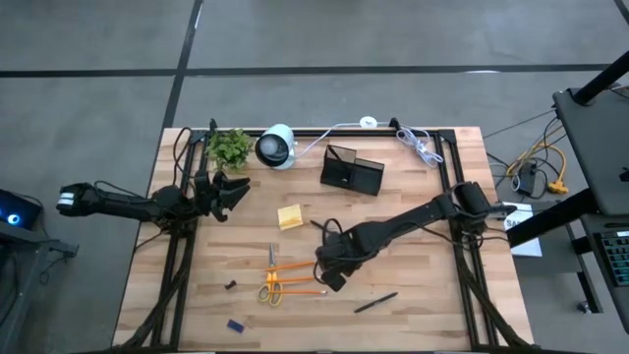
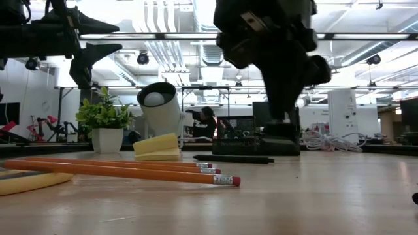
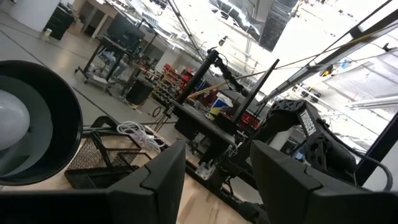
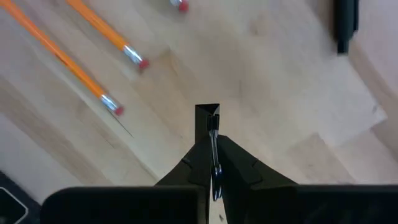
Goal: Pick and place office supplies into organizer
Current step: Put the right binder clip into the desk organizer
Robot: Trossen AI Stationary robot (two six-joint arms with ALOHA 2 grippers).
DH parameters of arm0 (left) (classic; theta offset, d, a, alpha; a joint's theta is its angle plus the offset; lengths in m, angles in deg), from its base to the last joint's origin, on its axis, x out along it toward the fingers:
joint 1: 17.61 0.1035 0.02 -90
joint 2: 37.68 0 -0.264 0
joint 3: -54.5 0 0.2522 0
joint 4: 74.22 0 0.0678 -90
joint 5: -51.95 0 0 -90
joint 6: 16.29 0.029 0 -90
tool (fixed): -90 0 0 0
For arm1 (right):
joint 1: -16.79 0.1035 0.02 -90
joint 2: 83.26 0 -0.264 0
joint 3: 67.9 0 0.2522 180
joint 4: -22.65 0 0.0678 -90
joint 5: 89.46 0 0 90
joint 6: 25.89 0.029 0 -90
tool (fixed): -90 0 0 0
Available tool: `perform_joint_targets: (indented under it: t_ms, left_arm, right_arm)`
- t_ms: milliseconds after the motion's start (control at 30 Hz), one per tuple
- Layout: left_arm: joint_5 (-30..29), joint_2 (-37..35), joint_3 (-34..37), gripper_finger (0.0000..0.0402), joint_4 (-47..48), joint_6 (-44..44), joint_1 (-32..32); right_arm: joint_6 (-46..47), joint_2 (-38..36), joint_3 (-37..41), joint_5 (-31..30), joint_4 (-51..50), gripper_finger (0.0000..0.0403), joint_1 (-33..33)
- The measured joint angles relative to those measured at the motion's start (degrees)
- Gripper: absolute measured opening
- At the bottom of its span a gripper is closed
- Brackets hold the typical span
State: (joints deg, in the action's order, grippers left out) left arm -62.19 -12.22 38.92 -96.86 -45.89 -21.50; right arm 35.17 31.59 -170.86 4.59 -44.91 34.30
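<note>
My right gripper (image 1: 332, 271) points down over the table's middle, just right of three orange pencils (image 1: 295, 266) and the yellow-handled scissors (image 1: 269, 283). It is shut on a tiny dark clip (image 4: 207, 116). A yellow sticky-note pad (image 1: 290, 216) lies farther back, and a black pen (image 1: 375, 302) lies nearer the front edge. Another dark clip (image 1: 231, 285) and a small blue piece (image 1: 236, 324) lie at the front left. The black organizer (image 1: 352, 172) stands at the back. My left gripper (image 1: 231, 192) hovers open at the left, holding nothing. My right gripper pinches the clip's silver wire handle (image 4: 214, 163) between its two fingers (image 4: 186, 169), which come from above and point down. The clip's black body (image 4: 207, 118) sticks out below the fingertips, over bare wood near the pencils' eraser ends.
A green potted plant (image 1: 229, 147) and a white round lamp (image 1: 277, 146) stand at the back left. A white cable (image 1: 421, 147) lies at the back right. Another dark pen (image 1: 316, 225) lies beside the pad. Bare wood shows on the right of the table.
</note>
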Motion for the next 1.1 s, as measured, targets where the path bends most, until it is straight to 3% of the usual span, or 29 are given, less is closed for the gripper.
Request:
perform_joint_targets:
  t_ms: [367,600,1100]
  left_arm:
    - [0.02,-0.03,0.0,0.0167,0.02,-0.02,0.01]
    - [0.01,-0.09,0.0,0.0167,0.0,-0.04,0.01]
    - [0.02,-0.09,0.0,0.0167,-0.04,-0.13,-0.01]
  right_arm:
    - [-7.57,0.0,-3.89,-1.67,-0.23,0.0008,-4.13]
    - [-13.09,-0.02,-7.19,-5.89,-2.3,0.0008,-7.81]
    - [-32.2,-0.04,-10.15,-7.29,-2.81,0.0008,-18.89]
